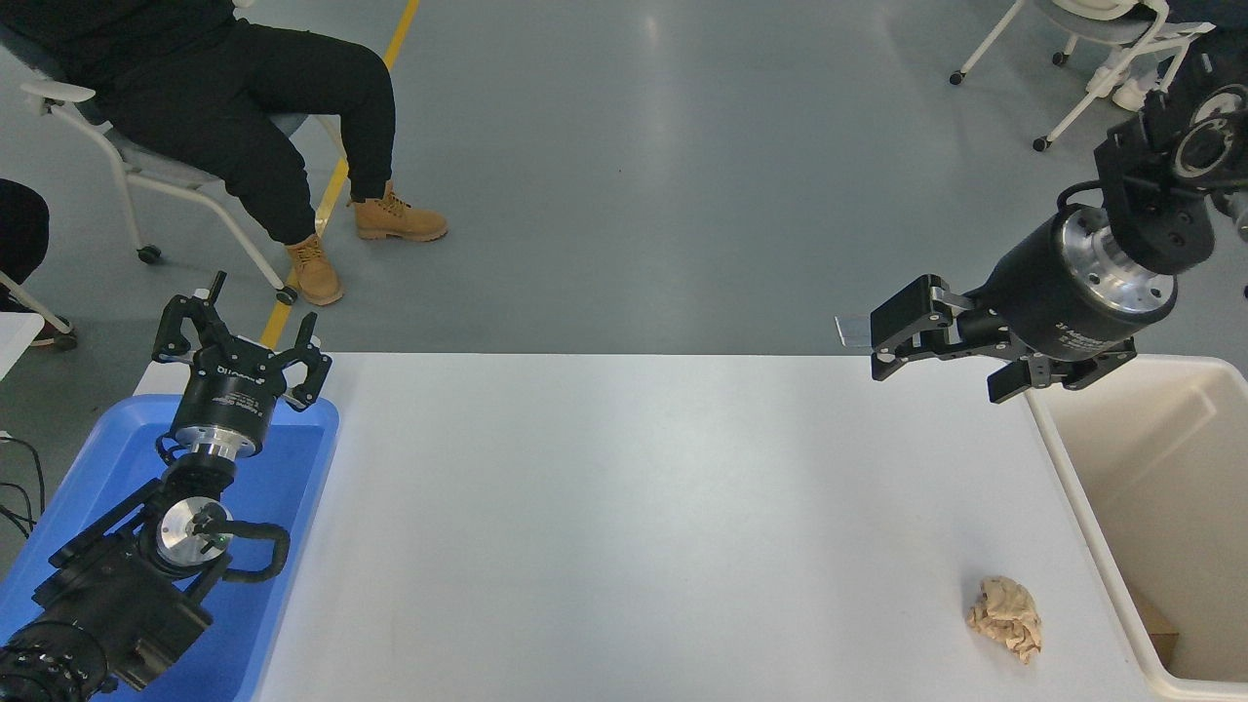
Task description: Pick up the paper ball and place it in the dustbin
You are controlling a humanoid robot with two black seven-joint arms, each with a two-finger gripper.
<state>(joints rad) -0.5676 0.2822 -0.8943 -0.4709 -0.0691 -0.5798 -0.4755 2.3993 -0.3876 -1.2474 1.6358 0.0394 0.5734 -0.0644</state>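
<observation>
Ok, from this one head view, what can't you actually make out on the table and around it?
- Dustbin: its right side and near corner are cut off by the picture's edges, and a brown scrap inside cannot be identified.
- Blue tray: its floor is largely covered by the parked left tool and arm.
- Paper ball: its underside is hidden.
- Right tool: raised, and its arm runs off the right edge.

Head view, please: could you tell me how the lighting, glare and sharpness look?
Head view: even, soft light; a pale glare streak on the floor; the white table reads bright without washing out; the paper ball and right gripper are sharp, with only faint shadows.
</observation>
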